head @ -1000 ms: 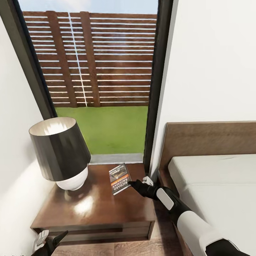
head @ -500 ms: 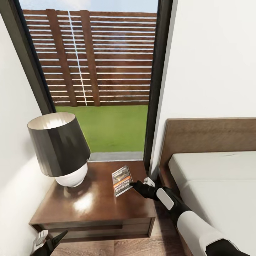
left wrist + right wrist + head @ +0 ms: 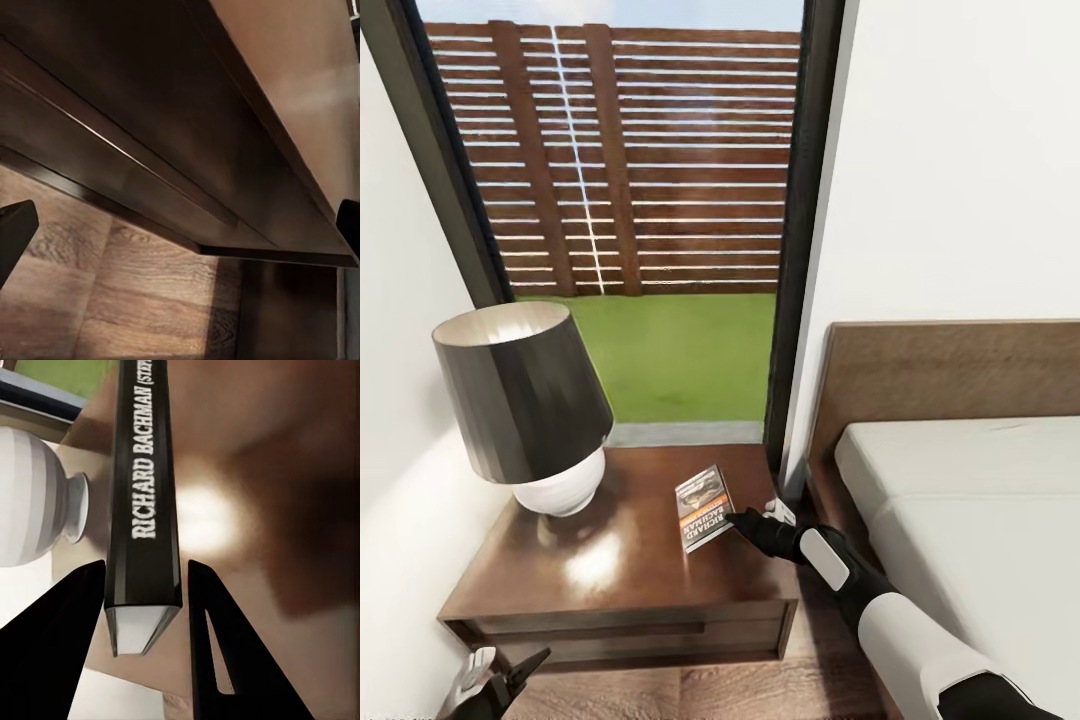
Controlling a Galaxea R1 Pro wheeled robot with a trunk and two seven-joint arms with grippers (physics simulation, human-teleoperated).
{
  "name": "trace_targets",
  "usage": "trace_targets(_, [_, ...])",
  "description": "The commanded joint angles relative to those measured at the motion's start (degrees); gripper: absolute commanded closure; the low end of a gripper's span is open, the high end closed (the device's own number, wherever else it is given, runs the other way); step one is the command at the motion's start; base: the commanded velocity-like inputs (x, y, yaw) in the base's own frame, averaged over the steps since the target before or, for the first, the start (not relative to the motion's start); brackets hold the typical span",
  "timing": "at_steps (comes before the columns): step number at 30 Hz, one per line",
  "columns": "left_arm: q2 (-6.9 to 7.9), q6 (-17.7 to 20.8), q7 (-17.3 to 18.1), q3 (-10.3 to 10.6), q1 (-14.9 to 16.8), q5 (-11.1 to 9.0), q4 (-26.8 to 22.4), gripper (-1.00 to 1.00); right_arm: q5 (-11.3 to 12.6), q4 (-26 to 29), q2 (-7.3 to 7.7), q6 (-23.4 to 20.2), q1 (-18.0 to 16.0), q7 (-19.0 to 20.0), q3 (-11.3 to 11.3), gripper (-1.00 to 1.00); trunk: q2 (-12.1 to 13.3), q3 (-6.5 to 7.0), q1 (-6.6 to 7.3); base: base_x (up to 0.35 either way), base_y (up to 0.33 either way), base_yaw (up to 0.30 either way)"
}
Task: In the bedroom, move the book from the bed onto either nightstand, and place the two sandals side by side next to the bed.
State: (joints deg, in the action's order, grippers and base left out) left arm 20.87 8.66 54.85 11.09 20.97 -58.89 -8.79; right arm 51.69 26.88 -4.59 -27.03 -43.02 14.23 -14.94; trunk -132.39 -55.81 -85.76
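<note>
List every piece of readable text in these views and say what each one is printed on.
"RICHARD BACHMAN": white letters on the dark spine of the book, between the fingers of the right pincer.
"(STEP": cut off by the picture edge, higher on the same spine.
"RICHARD BACHMAN": on the dark part of the book's cover in the head view, barely legible.
Other cover print: too small to read.

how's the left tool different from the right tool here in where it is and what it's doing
The right tool is up at the nightstand top, its fingers on either side of the book, holding it. The left tool hangs low, below the nightstand's drawer front near the wood floor, with nothing between its fingers. Both are black and two-fingered, but only the left is spread open.
</note>
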Motion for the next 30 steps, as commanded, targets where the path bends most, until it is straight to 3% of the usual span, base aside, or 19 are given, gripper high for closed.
trace_targets(1, [0.02, 0.6, 0.2, 0.3, 0.0, -0.6, 0.0, -1.0, 0.3, 0.0, 0.02, -0.1, 0.0, 0.1, -0.1, 1.0, -0.4, -0.23, -0.21, 0.0, 0.0, 0.0])
trace_targets(7, [-0.08, 0.6, 0.1, 0.3, 0.0, -0.6, 0.0, -1.0, 0.3, 0.0, 0.02, -0.1, 0.0, 0.1, -0.1, 1.0, -2.8, -1.31, -1.53, 0.0, 0.0, 0.0])
trace_targets(30, [-0.13, 0.6, 0.1, 0.3, 0.0, -0.6, 0.0, -1.0, 0.3, 0.0, 0.02, -0.1, 0.0, 0.1, -0.2, 1.0, -2.8, -1.31, -1.53, 0.0, 0.0, 0.0])
